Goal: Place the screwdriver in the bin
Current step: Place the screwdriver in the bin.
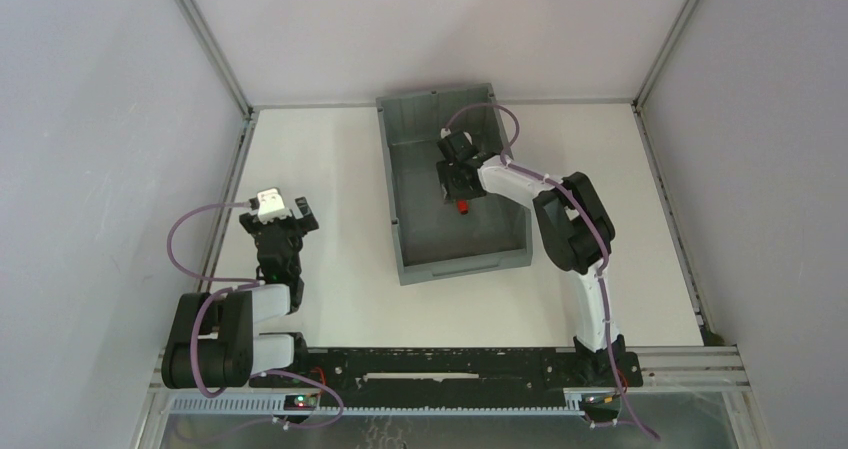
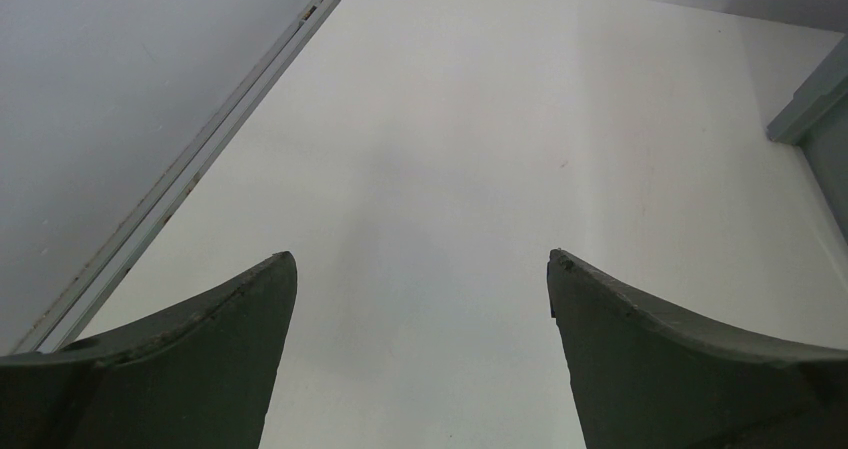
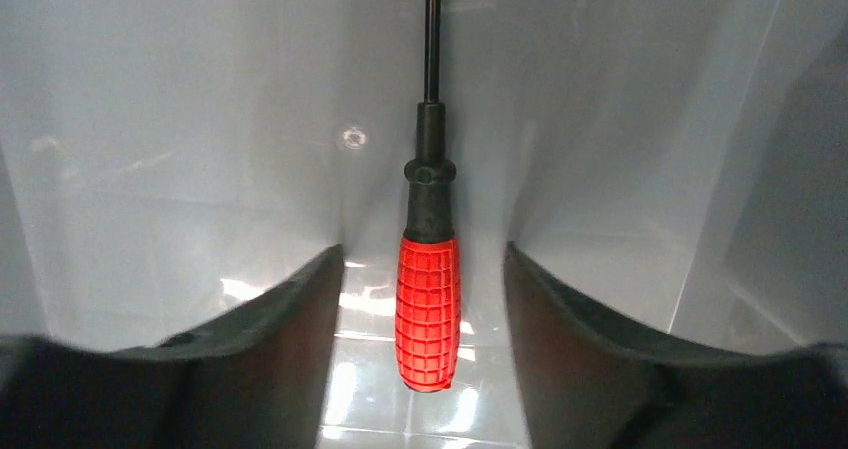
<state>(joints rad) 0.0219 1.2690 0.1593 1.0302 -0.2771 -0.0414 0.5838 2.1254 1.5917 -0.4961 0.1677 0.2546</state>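
The grey bin stands at the middle back of the table. My right gripper reaches down inside it. The screwdriver shows its red handle just below the fingers. In the right wrist view the screwdriver lies on the glossy bin floor, red handle toward the camera and black shaft pointing away. It sits between the fingers of my right gripper, which is open with a gap on each side of the handle. My left gripper is open and empty over the left of the table, as the left wrist view also shows.
A corner of the bin shows at the right edge of the left wrist view. A metal frame rail runs along the table's left edge. The enclosure walls close in the left, right and back sides.
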